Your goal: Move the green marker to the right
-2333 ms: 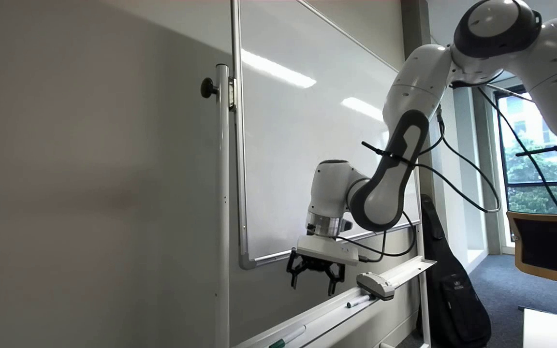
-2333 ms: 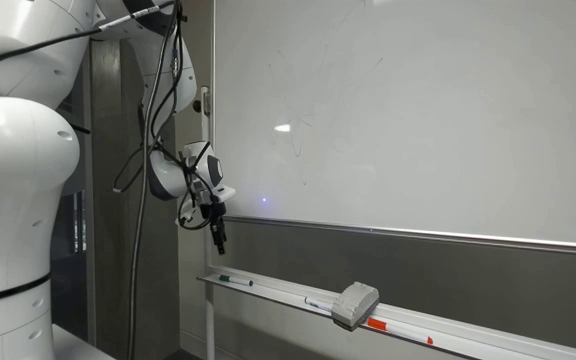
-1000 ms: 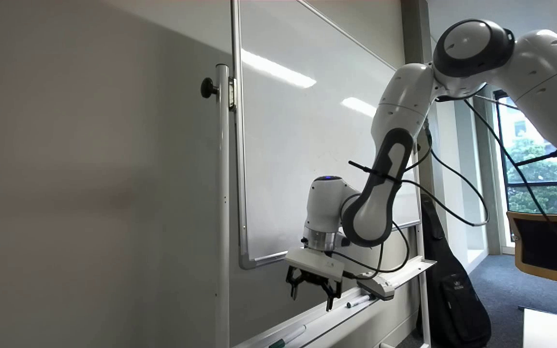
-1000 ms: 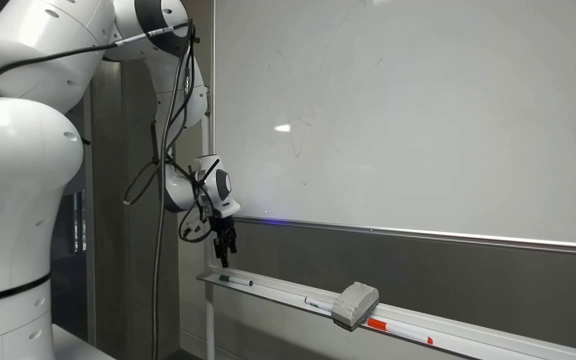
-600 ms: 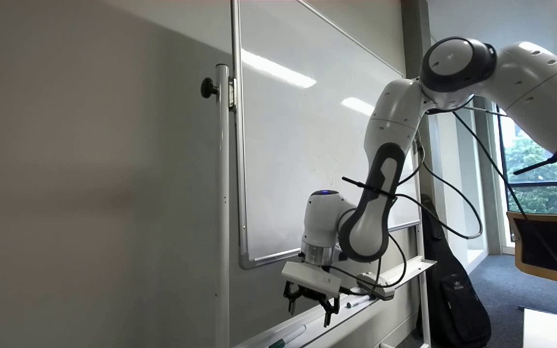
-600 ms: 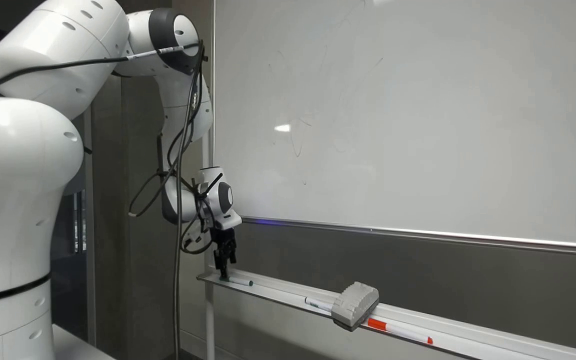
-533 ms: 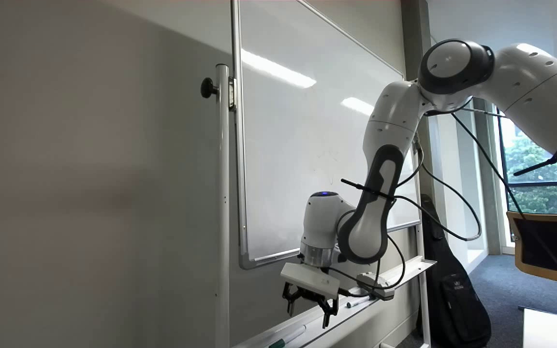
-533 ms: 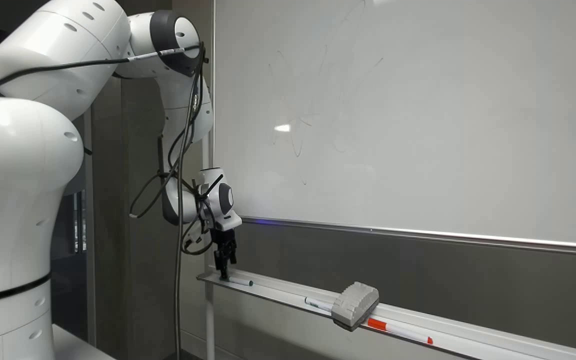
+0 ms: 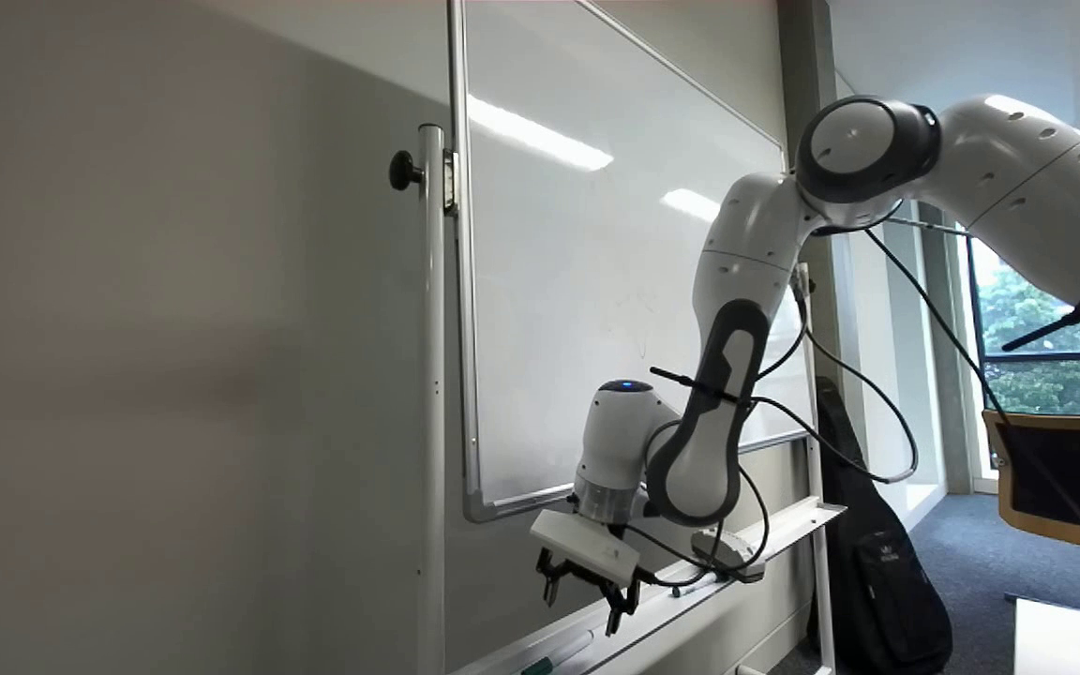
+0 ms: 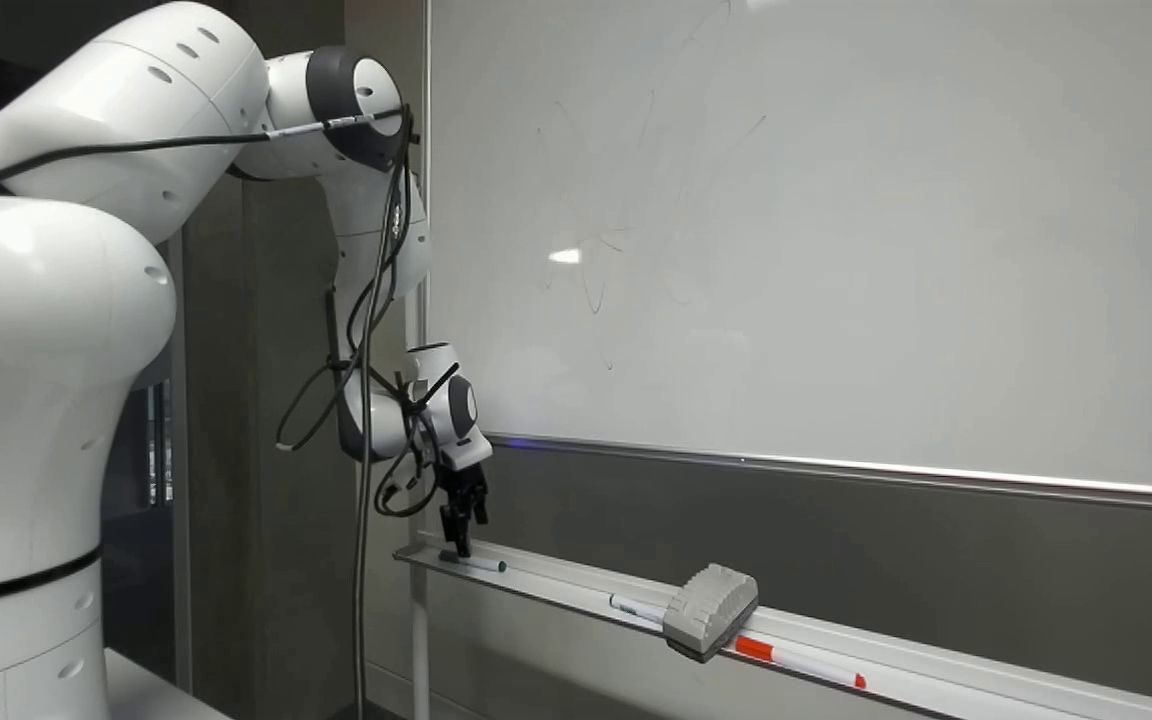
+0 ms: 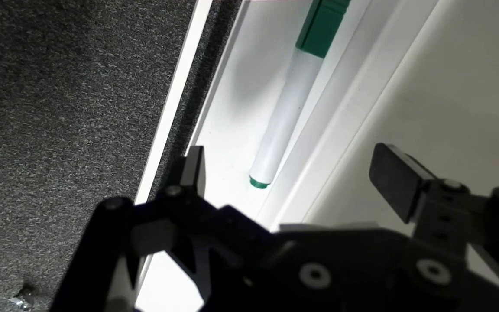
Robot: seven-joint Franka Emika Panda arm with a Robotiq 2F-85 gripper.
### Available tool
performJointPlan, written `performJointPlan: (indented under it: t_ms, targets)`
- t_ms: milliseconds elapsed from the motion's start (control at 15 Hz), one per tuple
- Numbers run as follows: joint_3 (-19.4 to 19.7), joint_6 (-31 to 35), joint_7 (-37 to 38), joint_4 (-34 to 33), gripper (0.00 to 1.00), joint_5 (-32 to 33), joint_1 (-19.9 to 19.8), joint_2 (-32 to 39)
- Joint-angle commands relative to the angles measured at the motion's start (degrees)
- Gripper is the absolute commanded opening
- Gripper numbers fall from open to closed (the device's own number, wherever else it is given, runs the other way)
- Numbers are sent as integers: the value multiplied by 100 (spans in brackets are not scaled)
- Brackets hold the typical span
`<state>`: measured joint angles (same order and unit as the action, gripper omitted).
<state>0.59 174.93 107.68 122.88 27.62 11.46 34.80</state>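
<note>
Green marker (image 11: 289, 102), on tray (image 11: 225, 134), below spread tool (image 11: 295, 175)

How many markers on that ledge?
3: green marker near the tool, dark-tipped marker partly hidden by the eraser, red-capped marker on its other side. More may be hidden.

Green marker (image 11: 295, 93) smooth plastic; whiteboard (image 10: 836, 250) glossy; carpet (image 11: 59, 130) rough; gripper (image 9: 582, 615) matt; tray (image 11: 228, 143) smooth, perhaps painted metal.

Green marker (image 11: 293, 93), white-barrelled, green-capped, lengthwise on the tray (image 11: 228, 160)
</note>
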Motion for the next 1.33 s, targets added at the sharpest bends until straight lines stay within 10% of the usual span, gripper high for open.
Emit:
performJointPlan:
  t_ms: [0, 600, 1267]
  targets:
    - [253, 178, 270, -161, 100, -16, 250, 194]
    - [167, 159, 272, -259, 29, -67, 181, 359]
    - [132, 141, 256, -346, 49, -80, 156, 456]
